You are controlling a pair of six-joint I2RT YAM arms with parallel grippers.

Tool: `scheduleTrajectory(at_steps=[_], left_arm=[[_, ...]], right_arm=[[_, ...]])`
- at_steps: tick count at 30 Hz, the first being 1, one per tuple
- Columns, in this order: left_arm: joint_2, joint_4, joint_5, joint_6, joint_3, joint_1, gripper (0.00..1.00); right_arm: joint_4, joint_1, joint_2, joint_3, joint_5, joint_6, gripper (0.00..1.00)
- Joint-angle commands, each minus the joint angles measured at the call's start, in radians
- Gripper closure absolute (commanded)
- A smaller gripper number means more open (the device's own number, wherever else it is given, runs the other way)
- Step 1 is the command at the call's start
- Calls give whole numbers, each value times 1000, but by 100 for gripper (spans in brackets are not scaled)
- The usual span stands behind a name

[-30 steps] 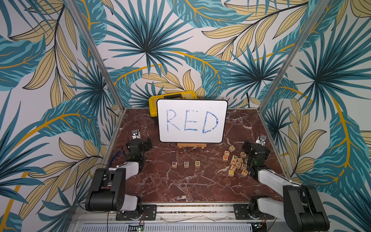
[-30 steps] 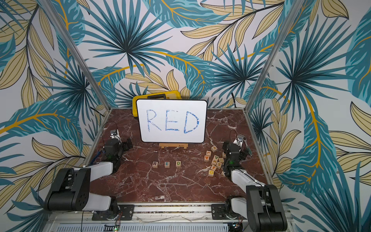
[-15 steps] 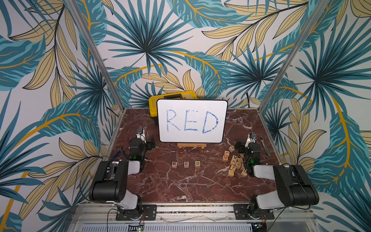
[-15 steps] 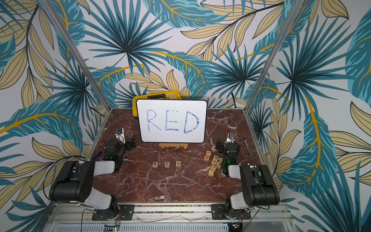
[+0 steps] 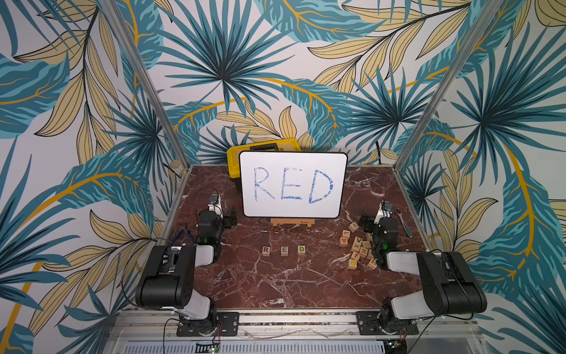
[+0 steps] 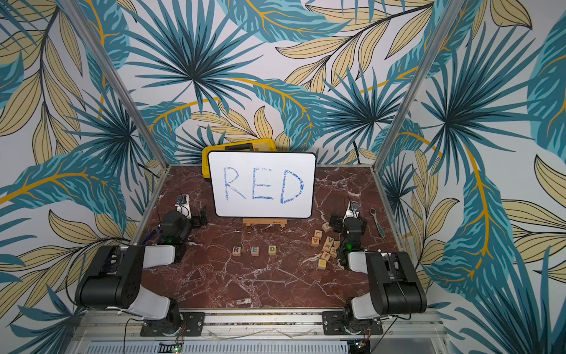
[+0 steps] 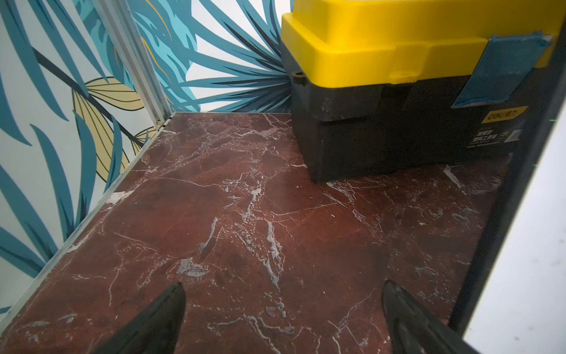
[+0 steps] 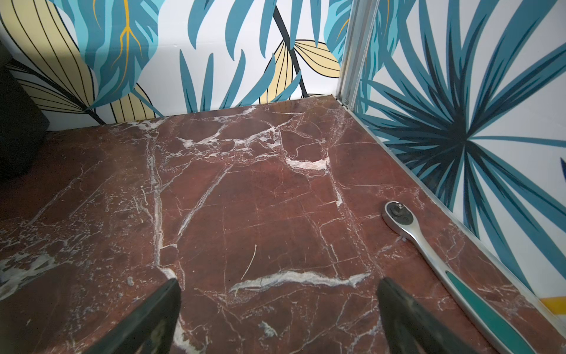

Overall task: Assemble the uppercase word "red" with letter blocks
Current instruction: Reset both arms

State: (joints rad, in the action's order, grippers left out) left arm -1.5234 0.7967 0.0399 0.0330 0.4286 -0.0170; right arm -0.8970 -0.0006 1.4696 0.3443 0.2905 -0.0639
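We folded the left arm and right arm to rest, jaws wide open and empty; R, E, D stayed aligned, seemingly done.

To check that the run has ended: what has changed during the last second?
Both arms shifted slightly; the right arm's elbow moved most, inward and back. The left gripper and right gripper stayed open and empty. The letter blocks stayed in their row before the whiteboard.
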Motion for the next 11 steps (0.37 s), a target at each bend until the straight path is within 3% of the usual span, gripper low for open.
scheduleTrajectory(at_steps=[1, 11], left_arm=[[3, 22, -10, -8, -17, -8, 0], [3, 22, -10, -9, -18, -8, 0]], right_arm=[[24, -2, -9, 14, 9, -9, 1], [23, -2, -6, 15, 9, -9, 1]])
